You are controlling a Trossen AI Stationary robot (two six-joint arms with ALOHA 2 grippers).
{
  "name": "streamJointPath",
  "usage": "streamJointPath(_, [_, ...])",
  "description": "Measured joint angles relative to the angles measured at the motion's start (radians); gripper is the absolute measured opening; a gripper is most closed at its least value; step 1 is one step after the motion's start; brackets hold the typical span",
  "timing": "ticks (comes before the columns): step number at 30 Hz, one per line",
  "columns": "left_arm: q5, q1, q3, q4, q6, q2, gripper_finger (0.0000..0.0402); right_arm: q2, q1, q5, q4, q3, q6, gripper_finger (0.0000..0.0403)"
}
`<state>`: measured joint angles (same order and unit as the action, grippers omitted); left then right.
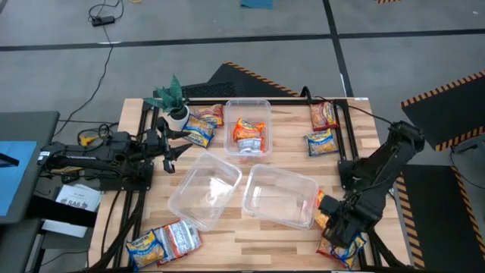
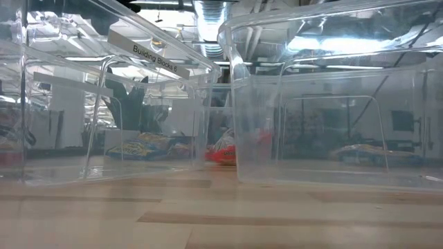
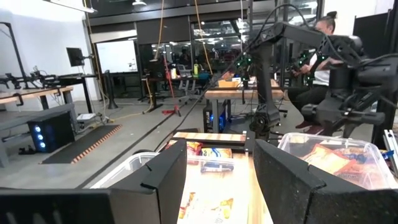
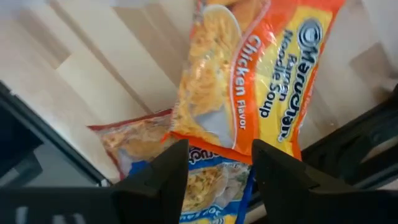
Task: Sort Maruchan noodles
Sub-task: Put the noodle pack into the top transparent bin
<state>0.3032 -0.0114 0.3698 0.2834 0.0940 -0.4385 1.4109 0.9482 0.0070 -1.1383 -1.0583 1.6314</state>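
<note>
Three clear tubs point(image 1: 205, 188) stood on the table point(image 1: 288, 148); one held two packets point(image 1: 248, 136). Ten other noodle packets lay scattered in corners. The right gripper point(image 4: 214, 163), fingers apart, hovered over an orange packet point(image 4: 258, 74). The left gripper point(image 1: 173, 154) waited open, empty, near the plant point(image 1: 171, 99).

Open left pincer point(image 3: 219, 180) faces a tub point(image 3: 339, 155) holding orange packets point(image 3: 329, 160).
</note>
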Motion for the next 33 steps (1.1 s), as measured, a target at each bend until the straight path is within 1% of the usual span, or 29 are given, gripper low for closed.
streamJointPath(3, [0.0,0.0,0.0,0.006,0.004,0.0,0.0175,-0.049,0.036,0.059,0.093,0.075,0.069,0.0173])
streamJointPath(5, [0.0,0.0,0.0,0.007,0.019,0.0,0.0175,-0.077,0.049,0.116,0.165,0.107,0.072,0.0166])
streamJointPath(8, [0.0,0.0,0.0,0.007,0.026,0.0,0.0175,-0.097,0.057,0.201,0.246,0.141,0.001,0.0163])
streamJointPath(9, [0.0,0.0,0.0,0.007,0.026,0.0,0.0175,-0.098,0.057,0.206,0.247,0.147,-0.027,0.0162])
streamJointPath(12, [0.0,0.0,0.0,0.007,0.026,0.0,0.0175,-0.077,0.057,0.203,0.2,0.152,-0.083,0.0164])
streamJointPath(14, [0.002,0.0,0.0,0.007,0.026,0.0,0.0175,-0.059,0.052,0.191,0.182,0.152,-0.085,0.0166])
streamJointPath(18, [0.03,0.0,0.0,0.003,0.027,0.0,0.0175,-0.028,0.031,0.09,0.171,0.152,-0.077,0.0176])
streamJointPath(21, [0.047,0.0,0.0,0.0,0.027,0.0,0.0175,-0.012,0.008,0.035,0.159,0.152,-0.023,0.0193])
streamJointPath(28, [0.049,0.0,0.0,-0.004,0.027,0.0,0.0175,-0.031,-0.01,0.041,0.185,0.152,-0.008,0.0256])
streamJointPath(30, [0.049,0.0,0.0,-0.004,0.027,0.0,0.0175,-0.041,-0.01,0.037,0.192,0.151,0.001,0.0267])
streamJointPath(33, [0.049,0.0,0.0,-0.004,0.027,0.0,0.0175,-0.037,-0.01,0.027,0.193,0.151,0.029,0.0273])
